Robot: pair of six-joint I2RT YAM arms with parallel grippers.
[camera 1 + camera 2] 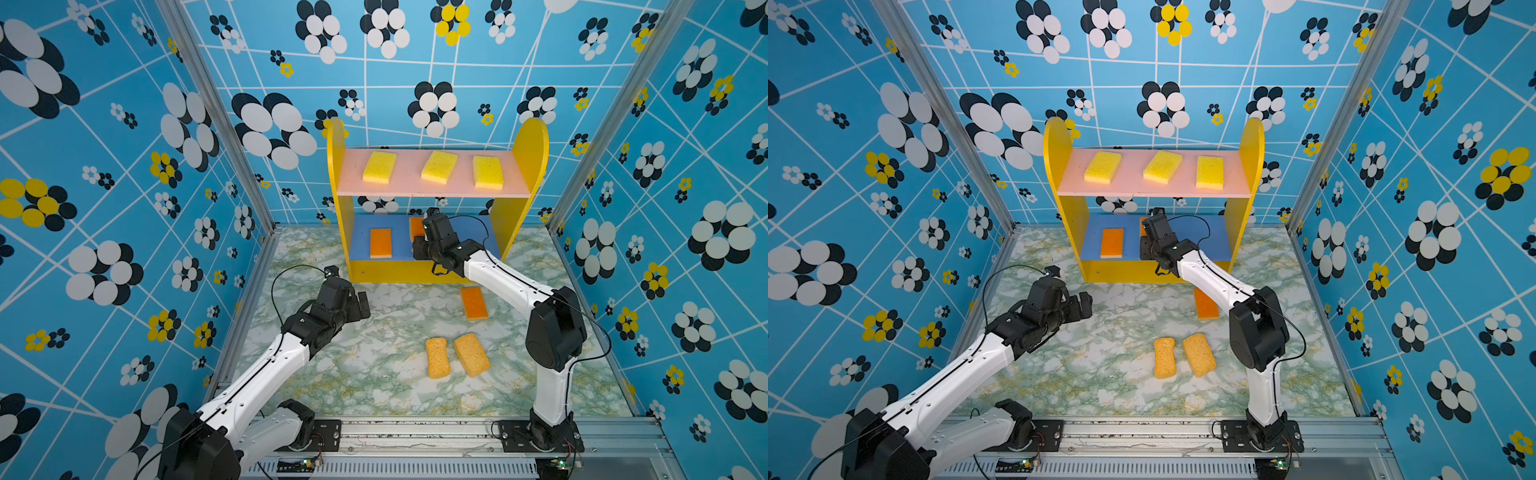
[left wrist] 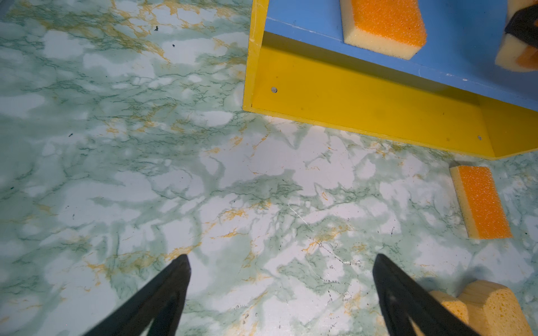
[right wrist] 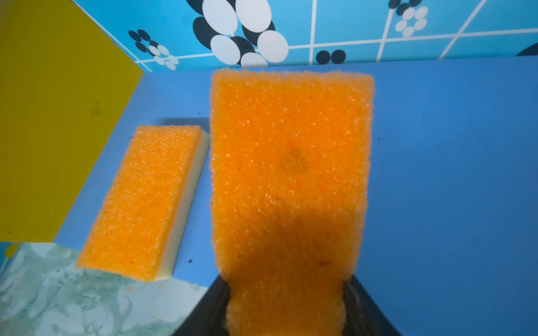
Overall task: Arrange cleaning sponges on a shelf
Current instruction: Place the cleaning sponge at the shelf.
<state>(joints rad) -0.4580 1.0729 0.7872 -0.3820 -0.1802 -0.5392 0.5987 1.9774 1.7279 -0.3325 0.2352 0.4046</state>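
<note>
The right arm (image 1: 511,274) stretches forward and low into the shelf (image 1: 415,272), its wrist under the pink upper board (image 1: 432,189). The right gripper (image 3: 286,308) has its jaws pinched narrow on the near end of an orange sponge (image 3: 291,163), squeezing it to a waist; the sponge's coarse, bristly orange face hangs over the blue lower board (image 3: 451,174), though whether its far end touches the board is hard to judge. Beside it on that board lies a second orange sponge (image 3: 142,200), a flat rectangle with a pale foam underside. Three bright yellow sponges (image 1: 439,167) lie spaced along the pink board. The left arm (image 1: 266,370) is bent, and the left gripper (image 2: 281,291) hovers over the green-veined marble tabletop (image 2: 145,174) in front of the shelf's left corner, jaws spread wide and empty. In front of the shelf lie a third orange sponge (image 1: 473,302) and, nearer the arm bases, two thick porous tan-orange sponges (image 1: 438,358), round-cornered, side by side.
</note>
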